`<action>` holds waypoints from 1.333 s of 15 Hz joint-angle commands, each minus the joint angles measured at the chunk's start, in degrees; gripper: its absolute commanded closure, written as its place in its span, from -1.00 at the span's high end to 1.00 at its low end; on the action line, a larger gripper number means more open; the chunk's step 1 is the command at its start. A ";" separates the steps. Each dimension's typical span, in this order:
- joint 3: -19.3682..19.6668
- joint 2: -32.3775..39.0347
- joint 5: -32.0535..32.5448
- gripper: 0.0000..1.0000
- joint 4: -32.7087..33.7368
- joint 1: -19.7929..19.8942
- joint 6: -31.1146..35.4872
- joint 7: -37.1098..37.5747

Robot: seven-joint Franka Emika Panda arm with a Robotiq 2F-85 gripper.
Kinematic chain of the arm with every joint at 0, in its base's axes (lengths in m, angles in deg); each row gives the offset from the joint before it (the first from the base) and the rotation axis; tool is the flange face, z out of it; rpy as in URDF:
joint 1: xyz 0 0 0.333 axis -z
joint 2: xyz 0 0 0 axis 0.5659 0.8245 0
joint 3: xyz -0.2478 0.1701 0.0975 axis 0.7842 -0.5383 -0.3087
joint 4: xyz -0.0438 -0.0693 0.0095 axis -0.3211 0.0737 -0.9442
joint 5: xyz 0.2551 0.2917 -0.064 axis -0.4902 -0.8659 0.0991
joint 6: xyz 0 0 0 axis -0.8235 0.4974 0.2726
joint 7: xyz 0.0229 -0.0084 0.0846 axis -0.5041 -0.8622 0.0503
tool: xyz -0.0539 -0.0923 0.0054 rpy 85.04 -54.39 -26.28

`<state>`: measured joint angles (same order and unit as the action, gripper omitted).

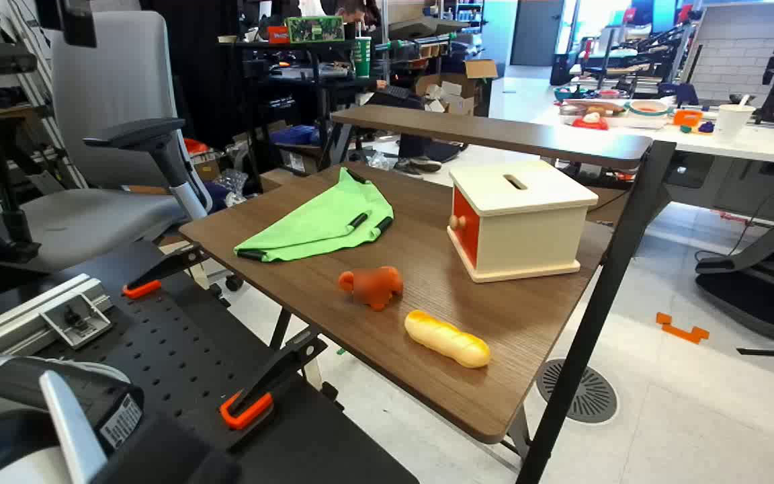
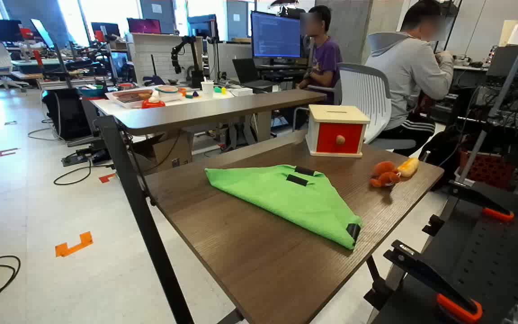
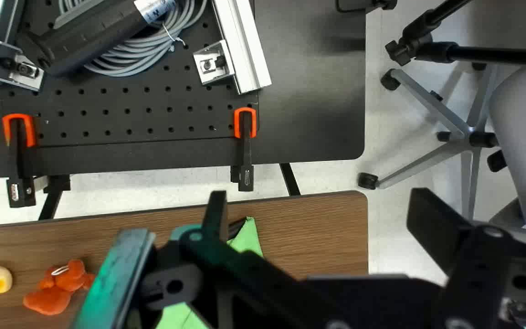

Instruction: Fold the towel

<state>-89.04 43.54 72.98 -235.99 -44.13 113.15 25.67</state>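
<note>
A bright green towel (image 1: 330,222) with black strips at its corners lies on the brown table, folded over into a roughly triangular shape. It shows in both exterior views (image 2: 281,193). Two of its black-marked corners lie close together near one edge. In the wrist view a corner of the towel (image 3: 248,240) shows past the left finger; the gripper hides most of the rest. My gripper (image 3: 320,214) is open, its two fingers wide apart with nothing between them. It is above the scene and apart from the towel.
On the brown table (image 2: 250,270) are an orange plush toy (image 1: 372,286), a yellow bread-shaped toy (image 1: 447,339) and a wooden box (image 1: 528,235) with a red front. A raised shelf (image 1: 494,131) runs along the table's far side. A black bench (image 3: 313,91) with orange-tipped clamps stands alongside.
</note>
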 commanded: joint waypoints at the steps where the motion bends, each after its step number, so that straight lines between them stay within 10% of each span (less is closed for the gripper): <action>1: -0.48 -0.04 -0.19 1.00 0.13 0.56 -0.25 -0.20; 20: -1.00 -0.40 -0.48 1.00 -1.18 1.29 2.91 2.28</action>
<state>-89.04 43.54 72.98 -235.99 -44.13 113.15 25.67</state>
